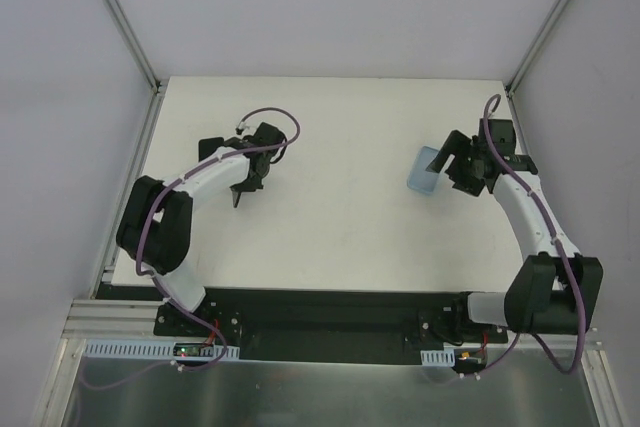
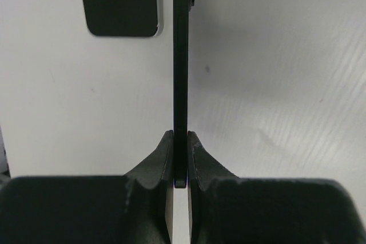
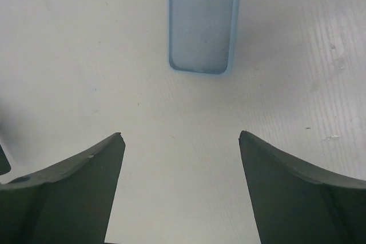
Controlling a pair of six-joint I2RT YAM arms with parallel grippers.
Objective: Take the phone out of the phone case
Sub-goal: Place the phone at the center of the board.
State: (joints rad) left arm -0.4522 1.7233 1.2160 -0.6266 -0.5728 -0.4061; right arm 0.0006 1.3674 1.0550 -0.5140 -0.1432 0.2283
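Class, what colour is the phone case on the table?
Phone case: light blue; right wrist view.

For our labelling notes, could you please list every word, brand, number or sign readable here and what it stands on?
None can be read. The blue phone case is plain, the thin dark phone in the left gripper shows only its bare edge, and the dark slab on the table bears no visible mark.

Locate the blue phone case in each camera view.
Top external: blue phone case right of centre, flat on the white table.
Left wrist: not in it.
Right wrist: top centre, ahead of the open right end effector.
Shared landmark: the white table.
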